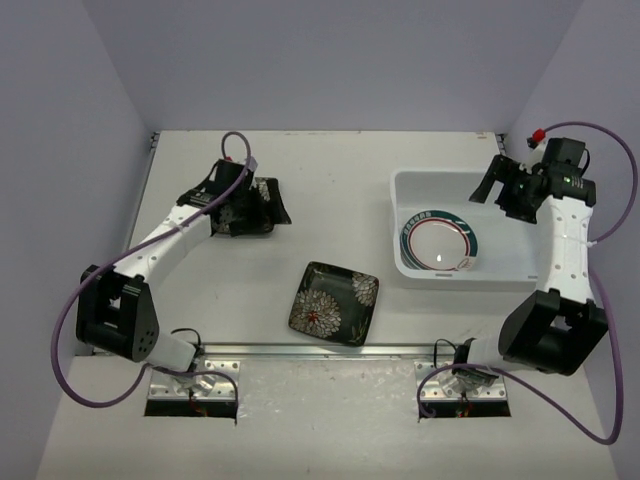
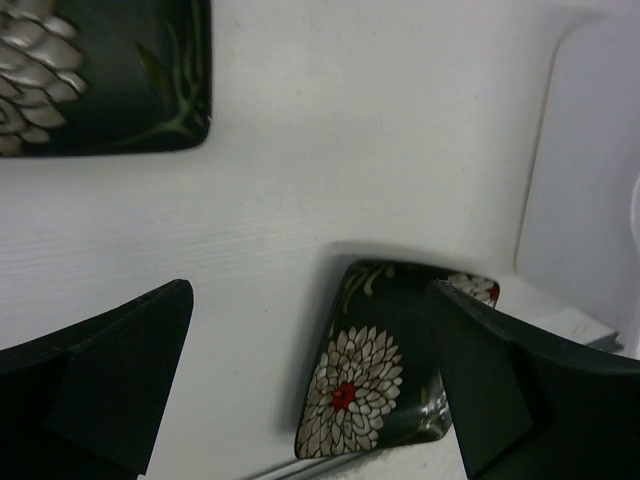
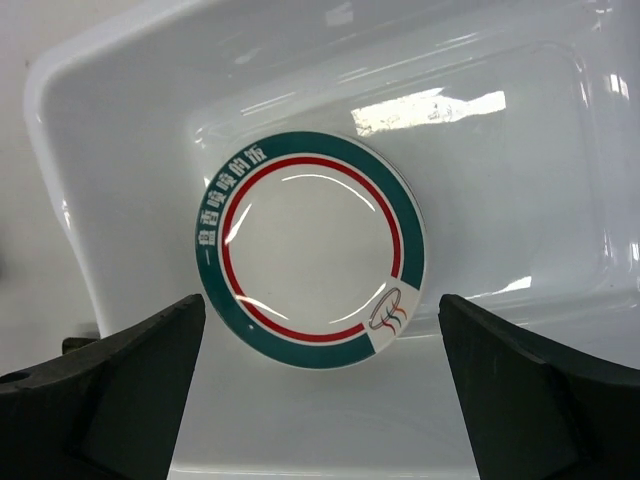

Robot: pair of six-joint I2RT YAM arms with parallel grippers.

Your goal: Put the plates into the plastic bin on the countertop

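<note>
Over the far left of the tabletop [image 1: 330, 180], the left jaws hang spread wide with nothing between them. A square black plate [image 1: 262, 205] with pale flowers lies just beside them, partly hidden under the arm. A second black flowered plate [image 1: 335, 301] lies flat near the middle of the tabletop, close to the front metal rail [image 1: 320, 350]. On the right, the right jaws are likewise spread apart and empty, poised above a white plastic bin [image 1: 505, 215]. Inside the bin a round white plate [image 1: 440, 240] with a teal rim and red ring lies flat, toward the left, near side
</note>
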